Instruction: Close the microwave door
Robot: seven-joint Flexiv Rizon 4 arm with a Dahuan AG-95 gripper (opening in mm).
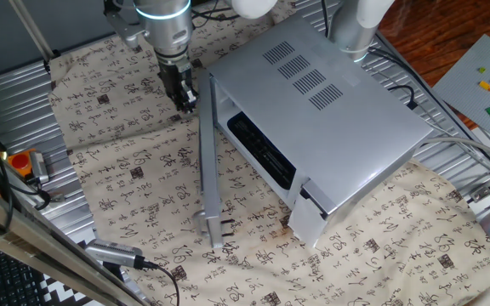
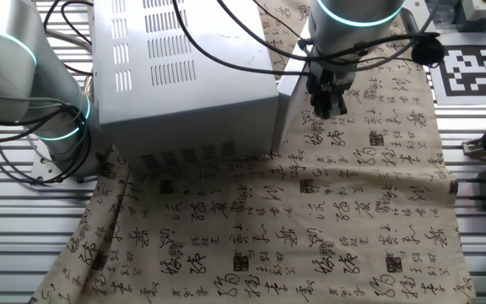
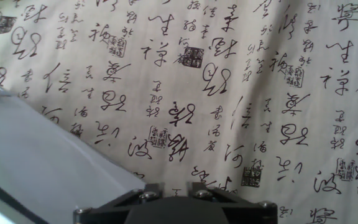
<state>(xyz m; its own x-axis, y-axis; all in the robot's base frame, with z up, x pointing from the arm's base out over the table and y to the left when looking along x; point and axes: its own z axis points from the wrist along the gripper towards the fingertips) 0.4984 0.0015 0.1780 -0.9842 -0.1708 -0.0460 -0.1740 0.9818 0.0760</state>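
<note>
The microwave is a silver-grey box with vent slots on top and a dark front cavity; the other fixed view shows its back. The microwave door stands open, swung out about halfway, its free end with the dark handle bracket towards the camera. My gripper hangs just left of the door's outer face, near the hinge end, fingers close together and empty. It also shows in the other fixed view, beside the door's edge. In the hand view the door fills the lower left.
A patterned cloth covers the table. A narrow grey control panel strip hangs at the microwave's front corner. An orange object lies at the left. A second arm stands behind the microwave. Cables cross its top.
</note>
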